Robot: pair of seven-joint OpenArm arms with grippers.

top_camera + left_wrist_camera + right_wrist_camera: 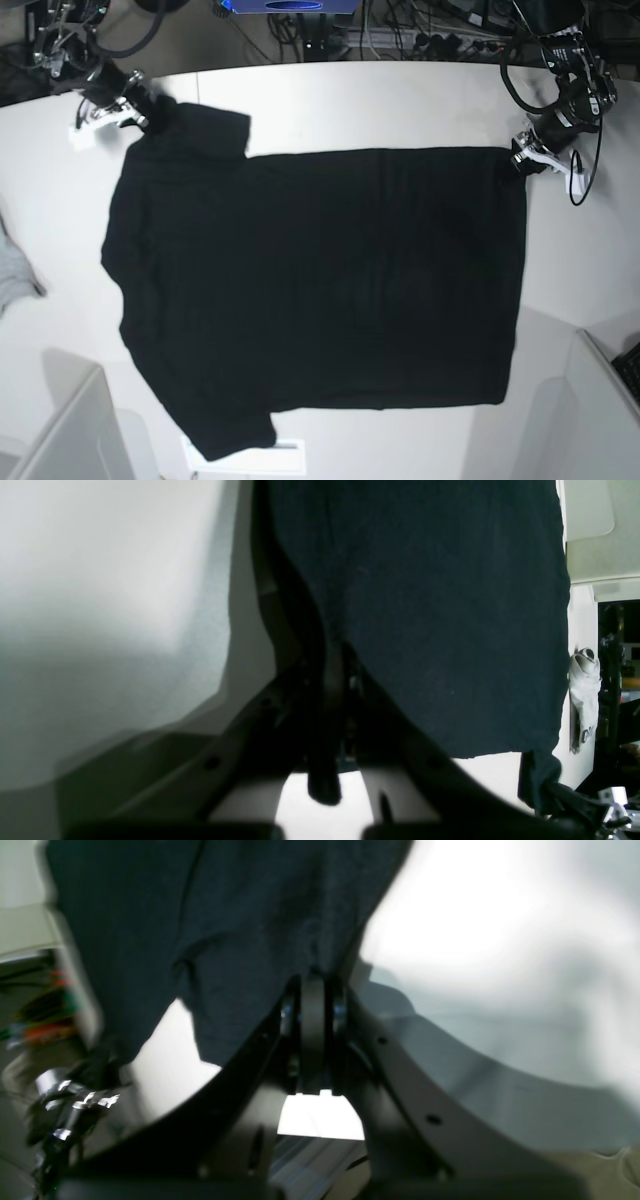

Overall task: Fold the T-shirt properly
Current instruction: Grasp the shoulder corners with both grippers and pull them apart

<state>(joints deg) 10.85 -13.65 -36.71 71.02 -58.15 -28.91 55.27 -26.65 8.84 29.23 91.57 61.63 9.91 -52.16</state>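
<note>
The black T-shirt is spread out with its far side held up off the white table, plain side up, with no print showing. My right gripper, at the far left in the base view, is shut on the far sleeve. In the right wrist view the shirt bunches between its closed fingers, where the gripper pinches it. My left gripper, at the far right, is shut on the shirt's far hem corner. The left wrist view shows the gripper pinching the cloth.
A small grey cloth lies at the table's left edge. White box corners stand at the front left and front right. Cables and a blue object sit beyond the far edge.
</note>
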